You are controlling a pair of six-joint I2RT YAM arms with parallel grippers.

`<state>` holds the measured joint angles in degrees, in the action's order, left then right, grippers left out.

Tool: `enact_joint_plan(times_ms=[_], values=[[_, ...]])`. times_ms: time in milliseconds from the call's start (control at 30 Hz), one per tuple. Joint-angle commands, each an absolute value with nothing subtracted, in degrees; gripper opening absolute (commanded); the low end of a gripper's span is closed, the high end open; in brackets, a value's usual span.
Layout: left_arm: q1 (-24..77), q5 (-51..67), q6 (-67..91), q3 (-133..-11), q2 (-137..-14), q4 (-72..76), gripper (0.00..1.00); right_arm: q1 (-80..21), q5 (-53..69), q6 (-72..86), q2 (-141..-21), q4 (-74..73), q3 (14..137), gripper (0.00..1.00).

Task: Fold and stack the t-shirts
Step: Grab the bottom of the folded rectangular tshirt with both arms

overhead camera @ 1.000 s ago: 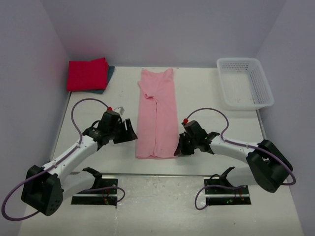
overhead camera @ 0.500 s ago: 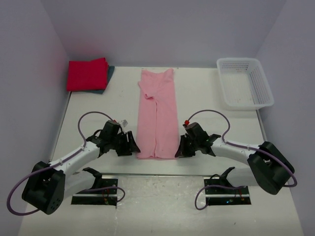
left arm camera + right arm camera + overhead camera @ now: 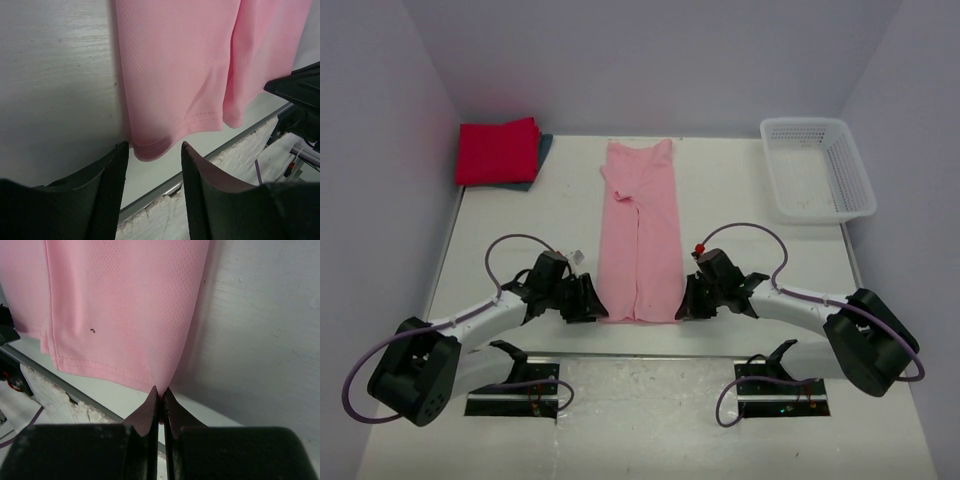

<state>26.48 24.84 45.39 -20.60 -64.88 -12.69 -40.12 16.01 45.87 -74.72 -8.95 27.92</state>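
Two grippers sit at the near hem of the pink t-shirt [image 3: 638, 235], which lies flat as a long folded strip. The left gripper [image 3: 152, 150] straddles its near left corner, fingers apart and not clamped. The right gripper [image 3: 159, 392] is pinched tight on its near right corner. Far left of the pink t-shirt, the red t-shirt [image 3: 497, 150] lies folded on the teal t-shirt [image 3: 544, 147]. Far right of it stands the white mesh basket [image 3: 817, 124].
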Motion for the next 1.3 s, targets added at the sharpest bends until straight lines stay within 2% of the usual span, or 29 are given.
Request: enact_joint_plan(times_ms=[0,433,533,567,600,967,1267], values=[[27.2,26.4,46.4,-19.1,-66.1,-9.1,0.48,-40.4,15.0,46.1,-74.4,-7.1,27.7,0.00],[28.0,27.1,47.5,-17.5,-67.4,-6.1,0.30,-40.4,15.2,46.1,-75.1,-6.9,27.7,0.00],[28.0,27.4,47.6,-17.0,-67.4,-5.5,0.18,-40.5,15.1,46.1,-75.5,-7.0,27.7,0.00],[28.1,27.5,47.5,-16.9,-67.4,-5.5,0.07,-40.5,15.2,46.0,-75.5,-6.9,27.6,0.00],[28.1,27.8,47.5,-16.7,-67.2,-5.5,0.00,-40.4,15.2,45.9,-75.6,-7.1,27.6,0.00],[28.8,27.2,48.3,-15.3,-53.1,-14.1,0.00,-44.8,7.5,46.0,-70.6,-15.9,29.6,0.00],[30.9,28.6,50.4,-14.4,-39.2,-23.0,0.00,-55.0,3.4,50.5,-65.3,-20.7,29.7,0.00]])
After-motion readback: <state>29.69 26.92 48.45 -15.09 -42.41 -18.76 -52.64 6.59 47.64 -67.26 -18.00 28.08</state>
